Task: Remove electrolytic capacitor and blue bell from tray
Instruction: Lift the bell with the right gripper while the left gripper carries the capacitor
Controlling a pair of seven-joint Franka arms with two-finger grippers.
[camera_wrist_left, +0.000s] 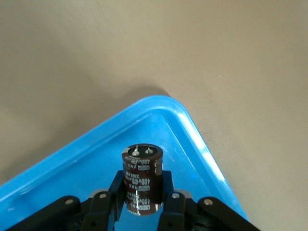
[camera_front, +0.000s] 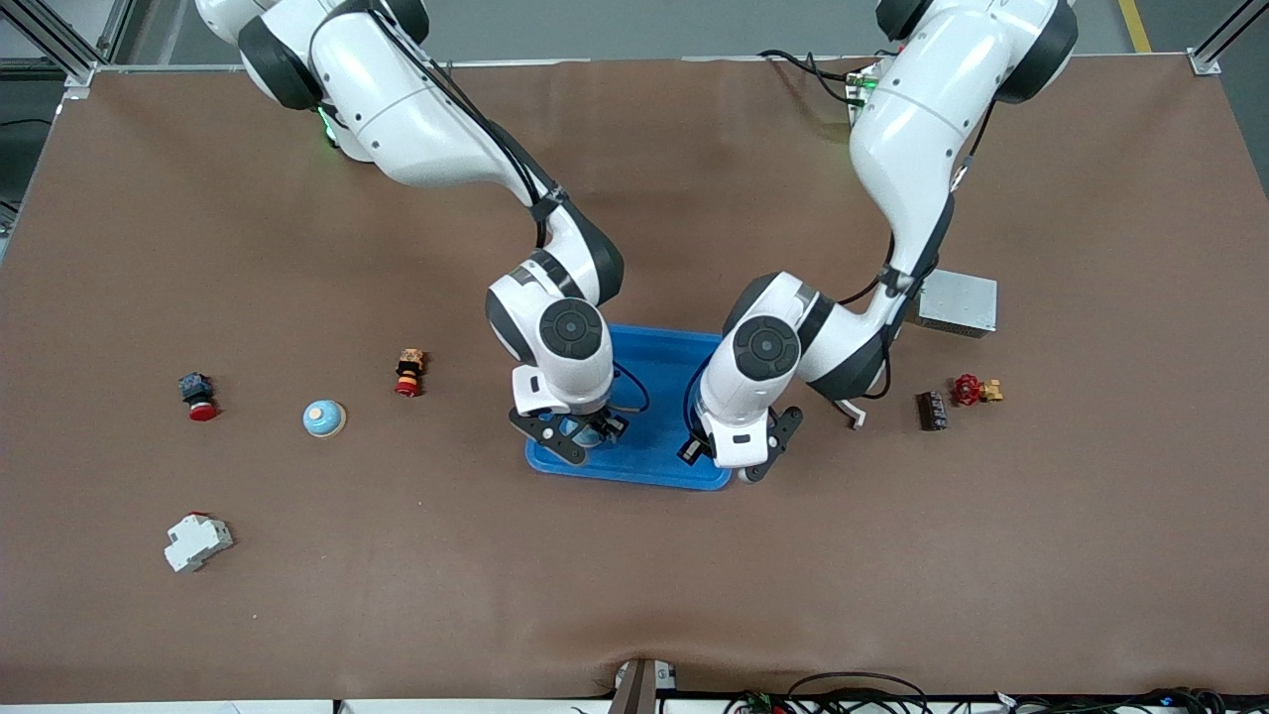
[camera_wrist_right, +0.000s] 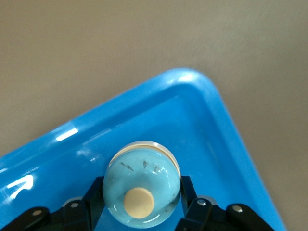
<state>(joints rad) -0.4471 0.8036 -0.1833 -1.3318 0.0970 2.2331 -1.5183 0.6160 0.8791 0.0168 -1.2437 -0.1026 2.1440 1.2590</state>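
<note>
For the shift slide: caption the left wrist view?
Left gripper shut on a dark capacitor over a blue tray corner.

Looking like a robotics lab or industrial test bench: two white robot arms [camera_front: 446, 129] reaching over a table [camera_front: 634, 575] draped in brown cloth, aluminium frame posts [camera_front: 59, 40] standing at its corners, cables [camera_front: 853, 689] trailing along its near edge, small electrical parts [camera_front: 198, 540] lying scattered about.
</note>
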